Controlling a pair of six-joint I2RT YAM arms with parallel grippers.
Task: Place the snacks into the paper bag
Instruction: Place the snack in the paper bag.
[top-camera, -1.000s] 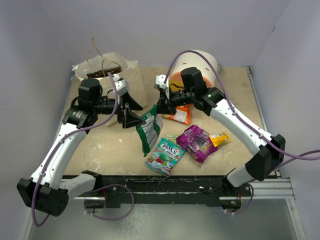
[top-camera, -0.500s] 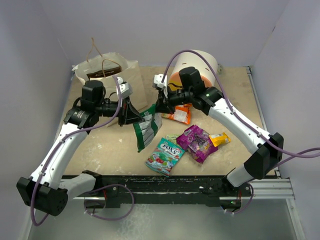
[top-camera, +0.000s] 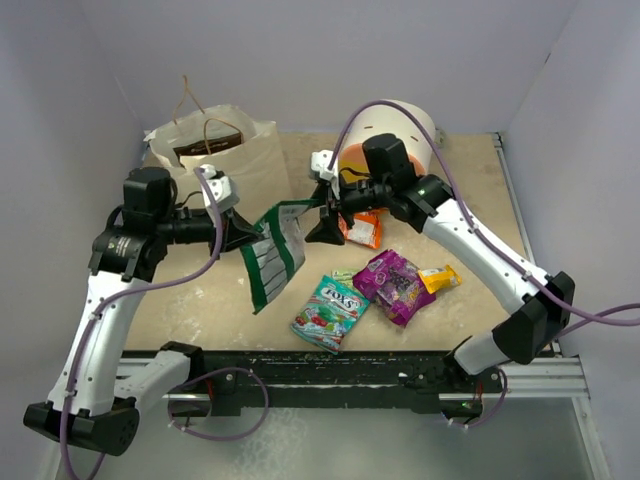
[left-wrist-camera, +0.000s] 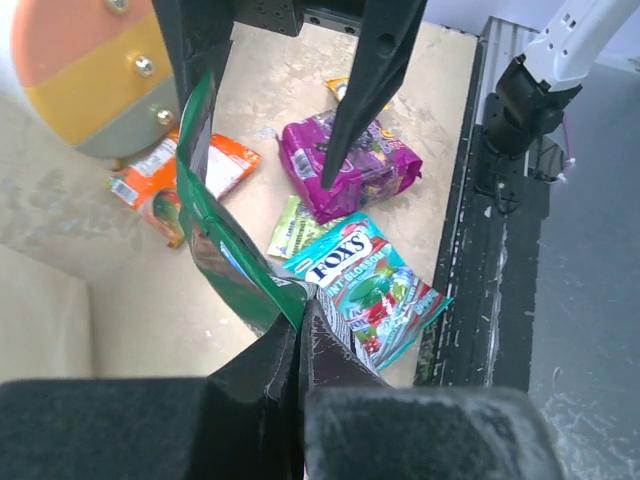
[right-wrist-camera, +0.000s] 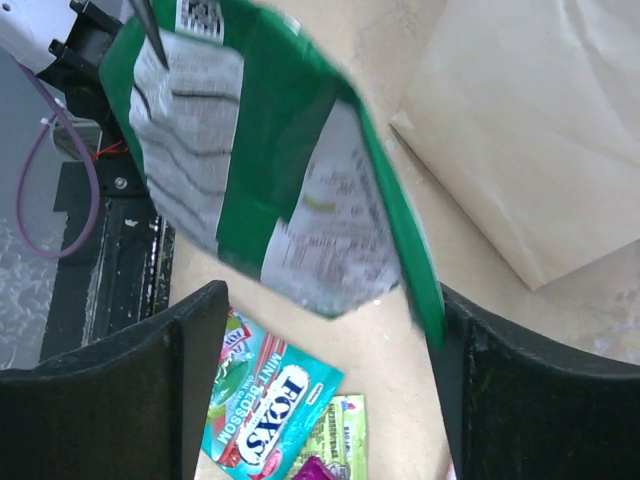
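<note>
My left gripper (top-camera: 243, 235) is shut on the left edge of the green-white snack packet (top-camera: 270, 256), which hangs above the table. Its pinched pads (left-wrist-camera: 312, 352) hold the packet (left-wrist-camera: 214, 243). My right gripper (top-camera: 322, 221) stands open at the packet's right corner. The packet (right-wrist-camera: 268, 170) hangs between the spread right fingers (right-wrist-camera: 176, 385), its green edge close to one. On the table lie the teal candy packet (top-camera: 329, 312), a purple packet (top-camera: 394, 285), a yellow-orange packet (top-camera: 440, 277), an orange packet (top-camera: 362, 229) and a small lime packet (top-camera: 343, 275). The paper bag (top-camera: 243, 163) stands at the back left.
A round white-orange-yellow-green drawer unit (top-camera: 398, 128) stands behind the right arm at the back. Grey walls close in the left, back and right sides. The black rail (top-camera: 330, 368) with the arm bases runs along the near edge.
The left gripper shut on the green-white packet and drew it left, toward the bag's front. The right gripper opened and let the packet go, staying about where it was.
</note>
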